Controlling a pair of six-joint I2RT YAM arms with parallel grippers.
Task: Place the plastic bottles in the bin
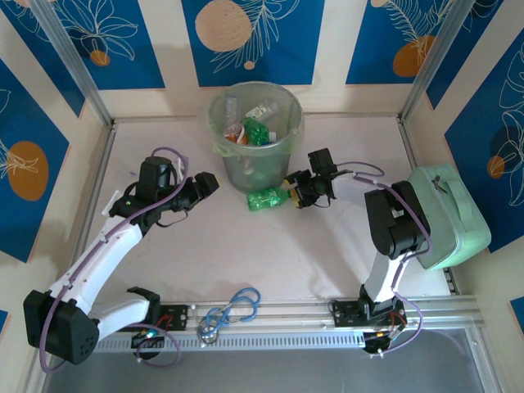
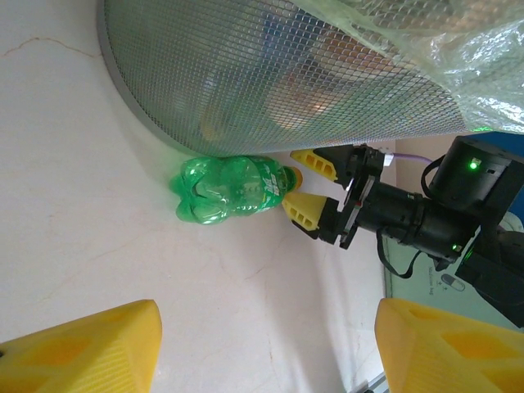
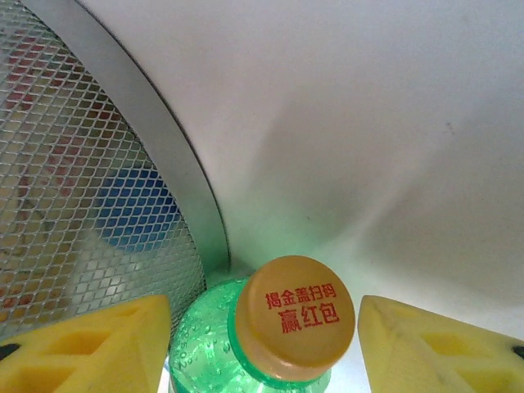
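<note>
One green bottle with a yellow cap [image 1: 267, 199] lies on its side on the table, against the foot of the bin [image 1: 246, 168]. The bin is a round mesh bucket lined with clear plastic and holds several bottles [image 1: 255, 129]. My right gripper [image 1: 288, 190] is open, its yellow fingers on either side of the cap [image 3: 296, 318] with a gap on each side. In the left wrist view the green bottle [image 2: 232, 188] rests under the bin wall [image 2: 286, 82], with the right gripper [image 2: 304, 185] at its neck. My left gripper [image 2: 266, 344] stands open and empty, left of the bin.
A mint green boxy case [image 1: 449, 217] sits at the right, beside the right arm. A blue-grey looped cable [image 1: 233, 309] lies near the front rail. White table stretches between the two arms.
</note>
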